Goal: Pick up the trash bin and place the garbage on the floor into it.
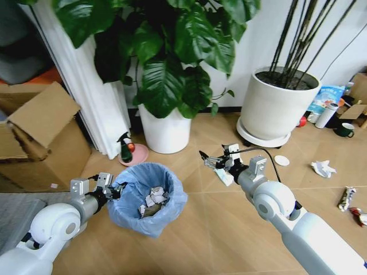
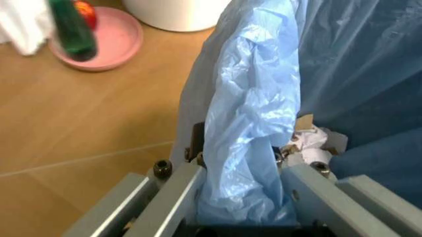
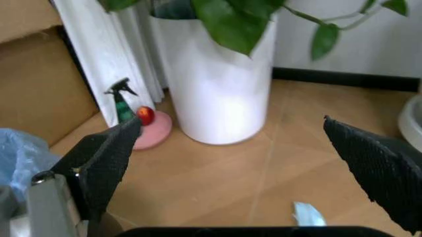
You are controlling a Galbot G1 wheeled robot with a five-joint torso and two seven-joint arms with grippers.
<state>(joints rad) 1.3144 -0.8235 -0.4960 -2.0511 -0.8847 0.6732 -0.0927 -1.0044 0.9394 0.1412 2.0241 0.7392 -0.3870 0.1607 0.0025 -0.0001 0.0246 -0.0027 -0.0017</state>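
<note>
My left claw (image 1: 117, 189) clamped on the trash bin (image 1: 147, 198) rim, paper wads (image 1: 155, 197) inside, my right claw (image 1: 215, 162) spread apart above the floor (image 1: 229, 229), perhaps empty

Red wrapper (image 1: 360, 216) cut by the head view's right edge; left end effector's fingertips (image 2: 197, 148) buried under bin liner (image 2: 254, 123).

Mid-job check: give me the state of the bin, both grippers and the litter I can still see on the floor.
trash bin: held at its bag-lined rim, paper wads inside.
left gripper: jaws shut on the bin rim.
right gripper: jaws open, empty, above the floor.
crumpled paper wad: lying on the floor.
silvery wrapper: on the floor.
red wrapper: on the floor.
</note>
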